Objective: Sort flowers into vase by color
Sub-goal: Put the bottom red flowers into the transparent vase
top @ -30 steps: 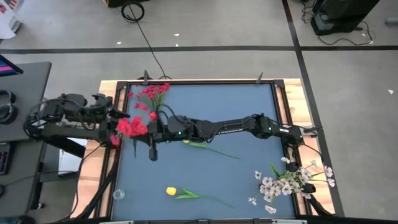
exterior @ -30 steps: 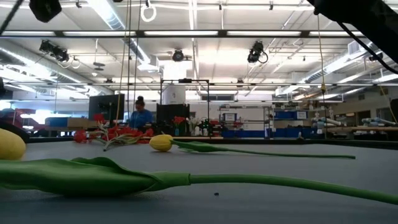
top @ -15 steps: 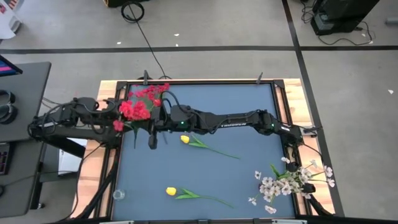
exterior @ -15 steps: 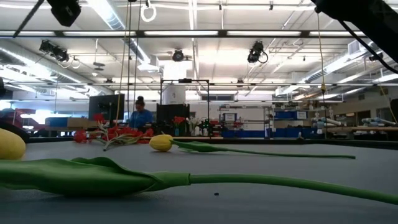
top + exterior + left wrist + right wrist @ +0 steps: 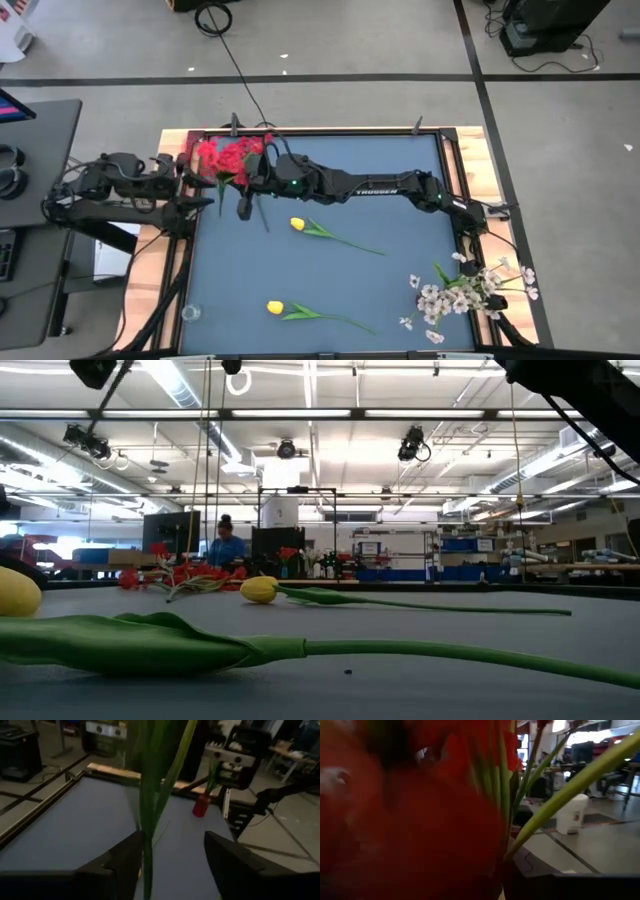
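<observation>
Red-blossomed, green-stemmed artificial flower bunch (image 5: 226, 160) at the blue table's (image 5: 400, 210) far-left corner — stems clamped in the shut right gripper (image 5: 250, 176). Left gripper (image 5: 172, 865) just beside, fingers spread around a green stem (image 5: 148, 795) — contact unclear.

Grey concrete floor (image 5: 350, 50) all round, a black tape line (image 5: 300, 78) running across at twelve o'clock, a cable (image 5: 225, 40) coiled beyond it. A dark desk (image 5: 35, 150) sits at nine o'clock. Across the hall, long ceiling lights (image 5: 330, 415) glow above shelving (image 5: 400, 555).
</observation>
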